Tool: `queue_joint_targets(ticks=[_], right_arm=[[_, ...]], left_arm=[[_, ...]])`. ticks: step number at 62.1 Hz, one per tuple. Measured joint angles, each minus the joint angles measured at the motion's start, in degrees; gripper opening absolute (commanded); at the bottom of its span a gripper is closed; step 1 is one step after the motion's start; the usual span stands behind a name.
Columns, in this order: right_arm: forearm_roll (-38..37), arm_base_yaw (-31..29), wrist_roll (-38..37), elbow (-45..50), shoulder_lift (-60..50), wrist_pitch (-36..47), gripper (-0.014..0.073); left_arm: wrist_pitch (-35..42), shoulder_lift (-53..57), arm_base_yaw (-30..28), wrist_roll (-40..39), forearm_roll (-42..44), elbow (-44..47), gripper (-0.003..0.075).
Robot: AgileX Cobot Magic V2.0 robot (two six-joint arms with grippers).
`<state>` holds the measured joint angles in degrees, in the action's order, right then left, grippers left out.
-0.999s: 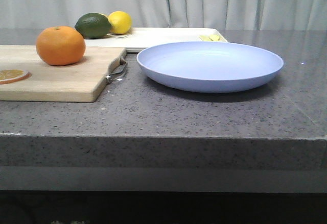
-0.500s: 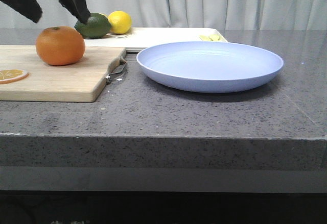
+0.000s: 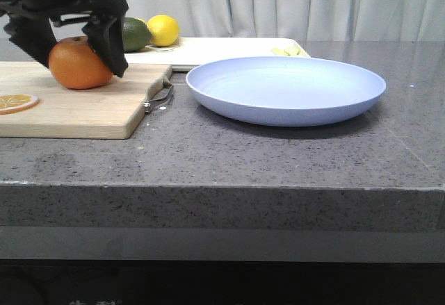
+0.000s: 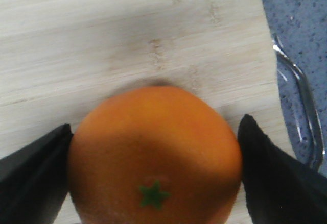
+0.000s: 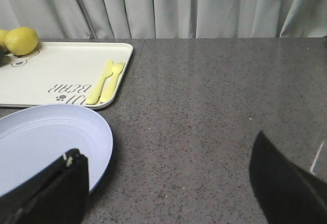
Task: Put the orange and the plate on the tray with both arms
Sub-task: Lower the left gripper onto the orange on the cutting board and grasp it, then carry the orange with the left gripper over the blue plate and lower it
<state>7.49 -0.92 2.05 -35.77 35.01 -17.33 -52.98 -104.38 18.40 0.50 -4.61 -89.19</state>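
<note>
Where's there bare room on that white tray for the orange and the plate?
The rectangular cream-white tray is bare across its middle, between the yellow lemon at one end and the yellow fork and spoon along the other edge. The lemon end is crowded, with a dark green fruit beside it.

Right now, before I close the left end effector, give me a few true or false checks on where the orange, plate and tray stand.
1. The orange sits on the wooden cutting board. True.
2. The left end effector straddles the orange, a finger on each side. True.
3. The plate already rests on the tray. False: it sits on the counter, in front of the tray.
4. The right end effector grips the plate. False: it is open, holding nothing.
5. A lemon lies on the tray. True.
</note>
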Motion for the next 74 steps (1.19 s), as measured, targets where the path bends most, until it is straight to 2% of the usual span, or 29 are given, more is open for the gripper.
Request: queue_joint_targets(ticks=[4, 14, 23, 36, 53, 65, 70, 74], right_arm=[[0.0, 0.0, 0.0, 0.0, 0.0, 0.0, 0.0643], [0.0, 0.0, 0.0, 0.0, 0.0, 0.0, 0.0643], [0.0, 0.0, 0.0, 0.0, 0.0, 0.0, 0.0643], [0.0, 0.0, 0.0, 0.0, 0.0, 0.0, 0.0643], [0.0, 0.0, 0.0, 0.0, 0.0, 0.0, 0.0643], [0.0, 0.0, 0.0, 0.0, 0.0, 0.0, 0.0643], [0.0, 0.0, 0.0, 0.0, 0.0, 0.0, 0.0643], [0.0, 0.0, 0.0, 0.0, 0.0, 0.0, 0.0643]], left_arm=[[-0.1, -0.41, 0.0, 0.0, 0.0, 0.0, 0.0514], [-0.59, -0.54, 0.0, 0.04, 0.0, -0.63, 0.0272], [-1.55, -0.54, 0.25, 0.13, 0.0, -3.77, 0.0178], [-2.26, -0.54, 4.33, 0.26, -0.01, -10.63, 0.0171], [7.53, -3.54, 17.18, 0.37, -0.47, -12.68, 0.0171], [12.58, -9.46, 22.21, 0.37, -0.67, -12.68, 0.0176], [13.35, -11.34, 22.87, 0.37, -0.67, -12.68, 0.0218], [13.47, -12.26, 22.87, 0.49, -0.67, -12.68, 0.0298]])
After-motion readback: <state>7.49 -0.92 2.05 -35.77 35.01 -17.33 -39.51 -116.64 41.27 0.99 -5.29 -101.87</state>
